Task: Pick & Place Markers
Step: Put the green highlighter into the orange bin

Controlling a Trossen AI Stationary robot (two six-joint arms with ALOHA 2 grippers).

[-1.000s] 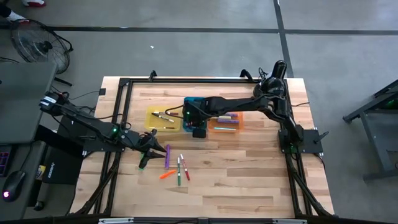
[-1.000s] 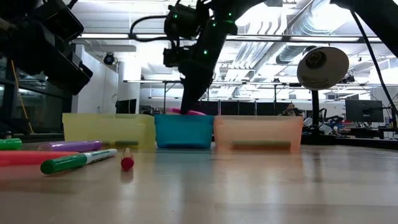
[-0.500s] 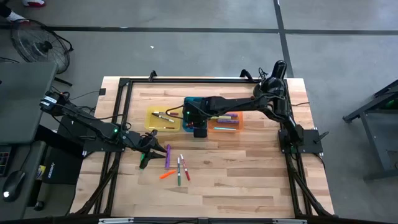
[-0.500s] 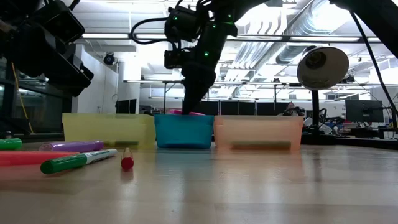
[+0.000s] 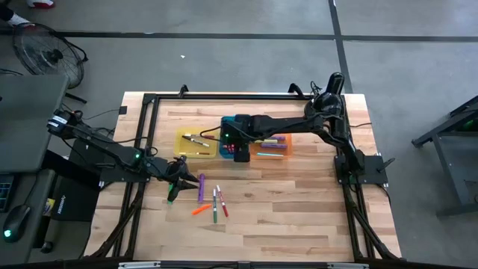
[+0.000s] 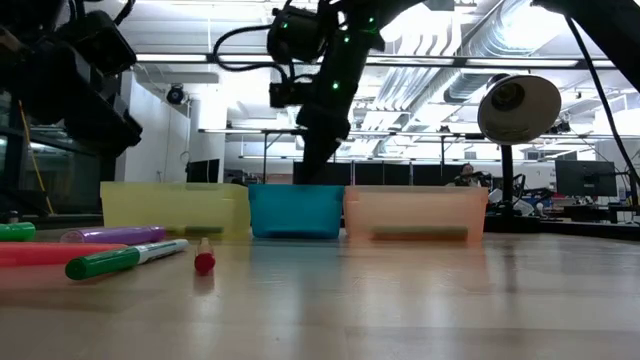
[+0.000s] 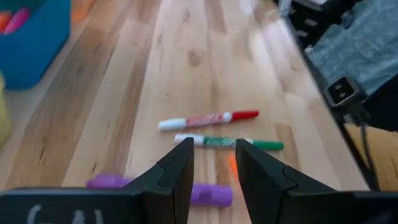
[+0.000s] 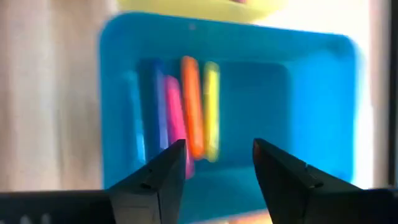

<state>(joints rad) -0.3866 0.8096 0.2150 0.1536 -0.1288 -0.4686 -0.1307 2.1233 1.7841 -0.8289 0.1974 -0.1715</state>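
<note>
Several markers lie flat on the wooden table: a purple one (image 5: 201, 187), a green one (image 5: 214, 203), a red one (image 5: 222, 202) and an orange one (image 5: 200, 210). My left gripper (image 7: 214, 149) hovers open just above the purple marker (image 7: 205, 193), touching nothing. My right gripper (image 8: 217, 149) is open over the blue tray (image 8: 311, 93) with nothing between its fingers. Blue, pink (image 8: 174, 118), orange and yellow markers lie on the tray's floor below it. In the high view the right gripper (image 5: 239, 149) stands above this tray's near part.
Three trays stand in a row across the middle of the table: yellow (image 5: 196, 143) with a few markers, blue (image 6: 295, 212), and orange (image 5: 270, 147) with markers. A dark frame edges the table. Bare wood stretches toward the near edge.
My right gripper has drawn a little toward the far edge over the blue tray. The pink marker that stuck up at the tray's rim under its fingers has dropped below the rim and now lies inside.
</note>
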